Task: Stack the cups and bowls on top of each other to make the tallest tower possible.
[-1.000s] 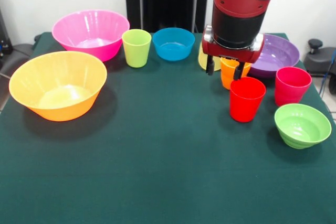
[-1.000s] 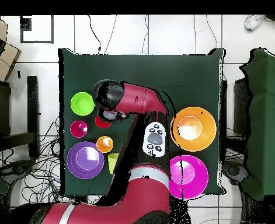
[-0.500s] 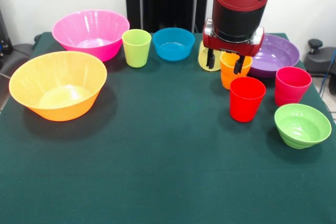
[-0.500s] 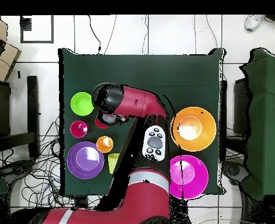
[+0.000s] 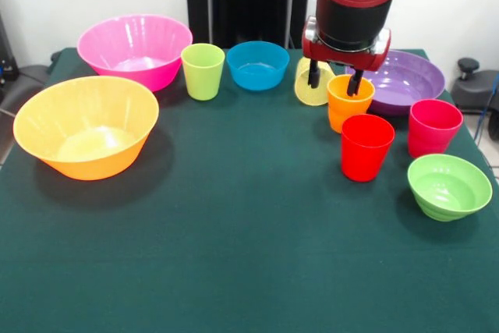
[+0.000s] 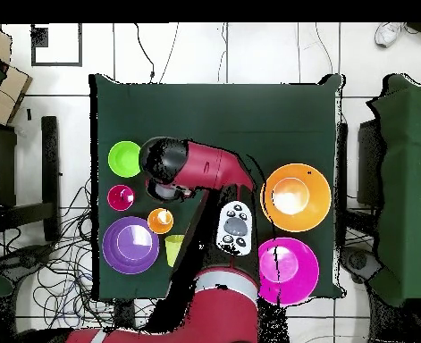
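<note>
Front view, clock bearings taken from the middle of the green table (image 5: 234,255). The gripper (image 5: 334,82) hangs at about 1 o'clock, above and in front of the orange ribbed cup (image 5: 348,104); its two dark fingers (image 5: 313,74) are spread apart, one to the cup's left outside the rim, the other in front of the middle of the cup's mouth; nothing is held between them; I cannot tell whether the right finger touches the rim.

The orange ribbed cup stands upright; the translucent yellow cup (image 5: 312,88) is tilted just at its 10 o'clock, partly behind the left finger; the purple bowl (image 5: 409,77) sits at its 2 o'clock; the red cup (image 5: 366,147) stands just at its 5 o'clock, upright; the pink-red cup (image 5: 433,126) is at 3 to 4 o'clock, near the purple bowl; the light green bowl (image 5: 450,185) rests at about 3 o'clock of the table, beside the two red cups.

Blue bowl (image 5: 258,64) at 12 o'clock; lime green cup (image 5: 203,71) just to its left; large pink bowl (image 5: 135,49) at 11 o'clock; large orange bowl (image 5: 86,125) at 9 to 10 o'clock. Nothing is stacked; every piece stands alone on the cloth.

Overhead view: the arm (image 6: 196,170) covers the red cup; orange ribbed cup (image 6: 160,220) shows clear beside the purple bowl (image 6: 130,246).
</note>
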